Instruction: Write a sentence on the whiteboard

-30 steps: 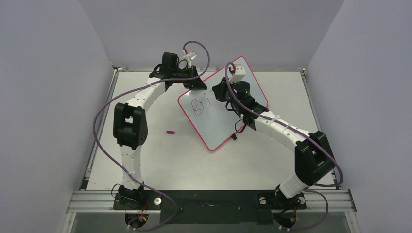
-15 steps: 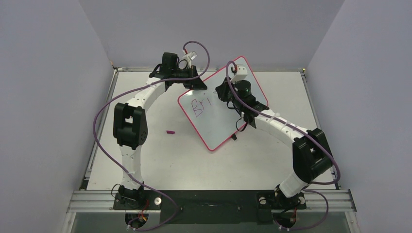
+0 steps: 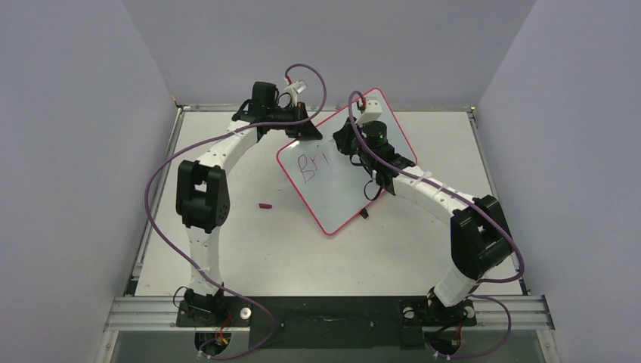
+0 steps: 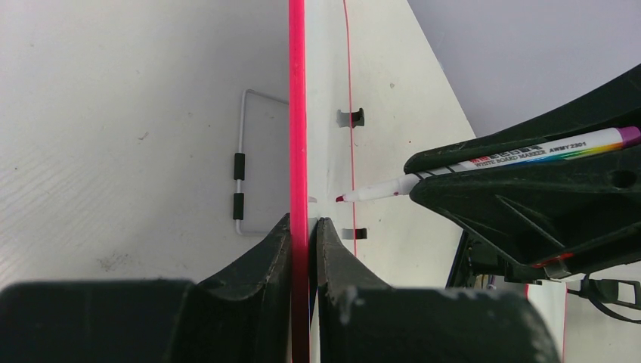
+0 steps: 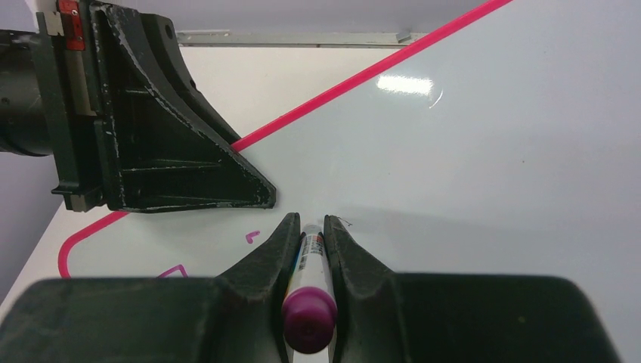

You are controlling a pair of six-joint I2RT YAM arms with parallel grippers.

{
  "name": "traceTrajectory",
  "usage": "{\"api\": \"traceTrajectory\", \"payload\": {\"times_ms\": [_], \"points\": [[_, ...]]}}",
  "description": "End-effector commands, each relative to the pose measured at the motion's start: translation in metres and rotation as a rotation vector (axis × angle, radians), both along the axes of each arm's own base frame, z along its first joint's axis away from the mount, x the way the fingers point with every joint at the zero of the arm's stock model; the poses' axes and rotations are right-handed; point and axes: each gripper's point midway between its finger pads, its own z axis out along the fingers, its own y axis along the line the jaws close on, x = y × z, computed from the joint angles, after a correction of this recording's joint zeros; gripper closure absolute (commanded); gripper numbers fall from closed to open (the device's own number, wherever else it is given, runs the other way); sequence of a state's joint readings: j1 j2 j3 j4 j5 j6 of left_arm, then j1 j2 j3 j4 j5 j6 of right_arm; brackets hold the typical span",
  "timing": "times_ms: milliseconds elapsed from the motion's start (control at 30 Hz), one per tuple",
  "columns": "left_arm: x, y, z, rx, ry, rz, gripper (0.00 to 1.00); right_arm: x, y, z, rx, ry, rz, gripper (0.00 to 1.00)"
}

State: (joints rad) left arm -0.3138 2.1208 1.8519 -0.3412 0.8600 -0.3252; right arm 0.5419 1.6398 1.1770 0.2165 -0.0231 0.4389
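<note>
The whiteboard (image 3: pixel 340 193) with its pink-red frame stands tilted at mid-table. Magenta letters "Bri" (image 3: pixel 311 166), the start of the sentence, are near its upper left corner. My left gripper (image 3: pixel 305 133) is shut on the board's frame (image 4: pixel 297 113), jaws either side of it (image 4: pixel 304 221). My right gripper (image 3: pixel 345 144) is shut on a white marker (image 5: pixel 308 314) with a purple end. The marker's tip (image 4: pixel 340 198) points at the board's face just right of the letters. I cannot tell if it touches. Magenta strokes (image 5: pixel 252 236) show left of my right gripper (image 5: pixel 310 221).
A small magenta marker cap (image 3: pixel 265 205) lies on the table left of the board. The board's wire stand (image 4: pixel 240 174) rests on the table behind it. Grey walls close in the table on three sides.
My right wrist has shifted slightly toward the board's far edge with the marker. The letters on the board look the same. The left arm has not moved.
</note>
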Motion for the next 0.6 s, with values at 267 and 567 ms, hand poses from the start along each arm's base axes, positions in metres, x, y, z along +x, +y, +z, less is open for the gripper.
{"api": "traceTrajectory", "payload": {"times_ms": [267,567], "points": [[-0.008,-0.009,0.024,0.016,-0.144,-0.058,1.0,0.006,0.016,0.01,0.041,-0.031,0.029,1.0],[-0.008,-0.009,0.024,0.016,-0.143,-0.059,1.0,-0.003,0.025,0.009,0.046,-0.029,0.058,1.0]]}}
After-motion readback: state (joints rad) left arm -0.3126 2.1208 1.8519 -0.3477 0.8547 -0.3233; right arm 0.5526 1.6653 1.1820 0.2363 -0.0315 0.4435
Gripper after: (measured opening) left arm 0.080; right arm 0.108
